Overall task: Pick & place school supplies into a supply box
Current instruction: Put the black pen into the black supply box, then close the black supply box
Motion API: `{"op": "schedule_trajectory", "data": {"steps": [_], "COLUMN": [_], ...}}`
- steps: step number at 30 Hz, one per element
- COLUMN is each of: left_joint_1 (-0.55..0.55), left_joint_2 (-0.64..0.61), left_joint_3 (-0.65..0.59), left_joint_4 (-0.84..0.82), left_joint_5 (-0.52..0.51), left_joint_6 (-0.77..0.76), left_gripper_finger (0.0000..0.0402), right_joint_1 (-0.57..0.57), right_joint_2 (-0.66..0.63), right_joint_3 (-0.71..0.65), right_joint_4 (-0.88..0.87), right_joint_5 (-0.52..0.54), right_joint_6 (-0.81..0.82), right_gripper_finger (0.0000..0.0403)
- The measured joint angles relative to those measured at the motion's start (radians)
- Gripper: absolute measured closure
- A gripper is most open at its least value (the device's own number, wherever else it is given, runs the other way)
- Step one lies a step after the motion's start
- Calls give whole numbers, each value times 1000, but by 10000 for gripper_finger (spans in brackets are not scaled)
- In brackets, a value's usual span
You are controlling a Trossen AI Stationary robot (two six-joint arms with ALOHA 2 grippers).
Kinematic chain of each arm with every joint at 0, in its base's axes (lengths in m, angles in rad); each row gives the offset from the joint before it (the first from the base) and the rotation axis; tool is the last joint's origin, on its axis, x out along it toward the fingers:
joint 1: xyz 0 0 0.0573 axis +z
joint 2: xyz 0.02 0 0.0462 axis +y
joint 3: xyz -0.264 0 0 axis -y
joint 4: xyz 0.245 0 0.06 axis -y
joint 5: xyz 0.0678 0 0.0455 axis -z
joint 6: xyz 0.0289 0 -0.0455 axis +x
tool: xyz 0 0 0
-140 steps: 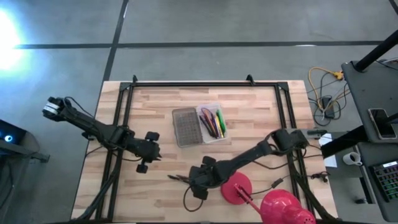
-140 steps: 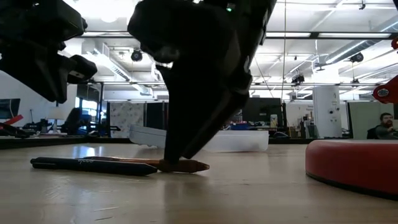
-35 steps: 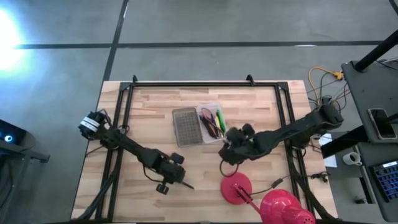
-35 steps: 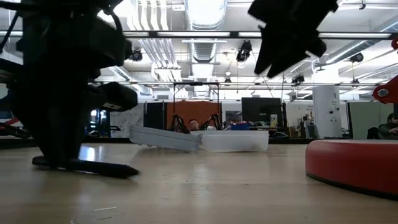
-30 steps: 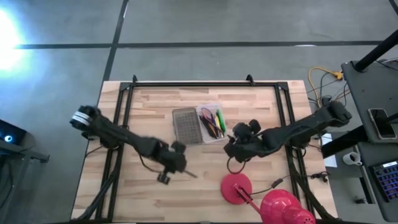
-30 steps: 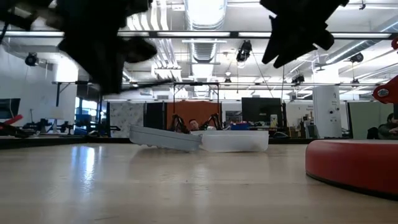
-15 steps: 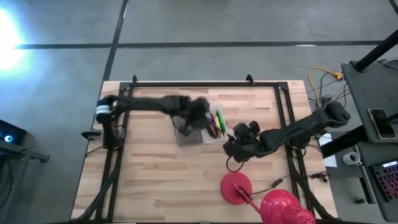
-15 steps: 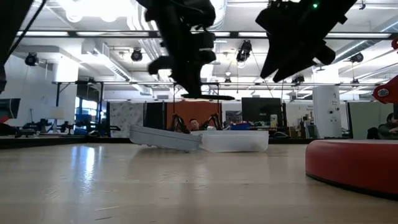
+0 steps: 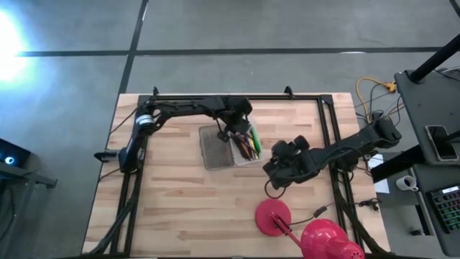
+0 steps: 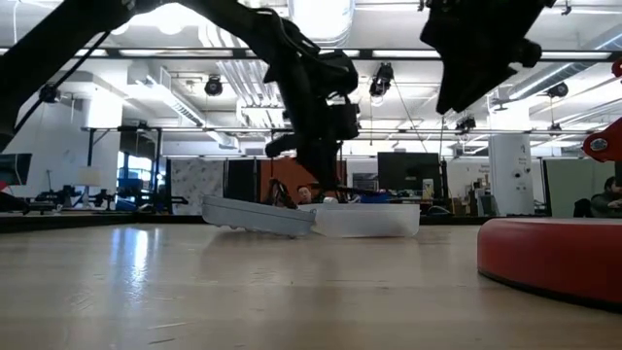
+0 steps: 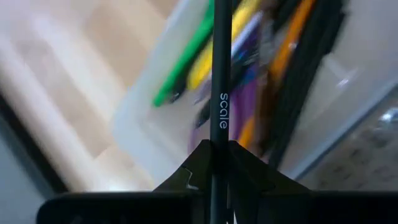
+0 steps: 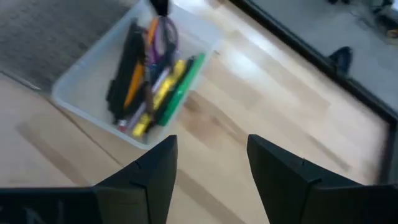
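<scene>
The supply box (image 9: 246,142) is a clear tray with its grey grid lid (image 9: 215,147) lying open beside it, toward the table's left. Inside lie green, yellow, orange, purple and black supplies (image 12: 149,87). My left gripper (image 9: 236,128) hangs just above the tray (image 11: 155,118), shut on a black pen (image 11: 219,74) printed "scale". My right gripper (image 9: 279,170) hovers open, right of and nearer than the box (image 12: 134,81). In the low view the left gripper (image 10: 316,156) is over the box (image 10: 364,220). My left gripper pinches the black pen's shaft (image 11: 217,134) between its two fingers, coming from above. The pen sticks out forward past the fingertips, lifted clear, and runs along the tray over the supplies in it.
A red lamp's round base (image 9: 273,218) and red shade (image 9: 327,242) sit at the table's near right, with its cord beside them. The base (image 10: 554,253) looms large in the low view. Bare wood lies left of and nearer than the box.
My left gripper, shut on the black pen, has swung from the near-left part of the table toward the far edge and to the right, ending over the box, where it has come down a little. The right gripper has stayed open and risen from the near part of the table to beside the box.
</scene>
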Motion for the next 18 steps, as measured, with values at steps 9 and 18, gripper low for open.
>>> {"op": "schedule_trajectory", "data": {"steps": [9,18], "left_joint_1": [-15,-35], "left_joint_2": [-4,-45], "left_joint_3": [-137,-205], "left_joint_4": [131,205], "left_joint_5": [44,40], "left_joint_6": [39,-96], "left_gripper_finger": [378,294], "right_joint_1": [1,1], "right_joint_2": [0,0], "right_joint_3": [-1,-3], "right_joint_4": [-52,-52], "right_joint_5": [-2,-35], "right_joint_6": [18,66], "right_gripper_finger": [218,218]}}
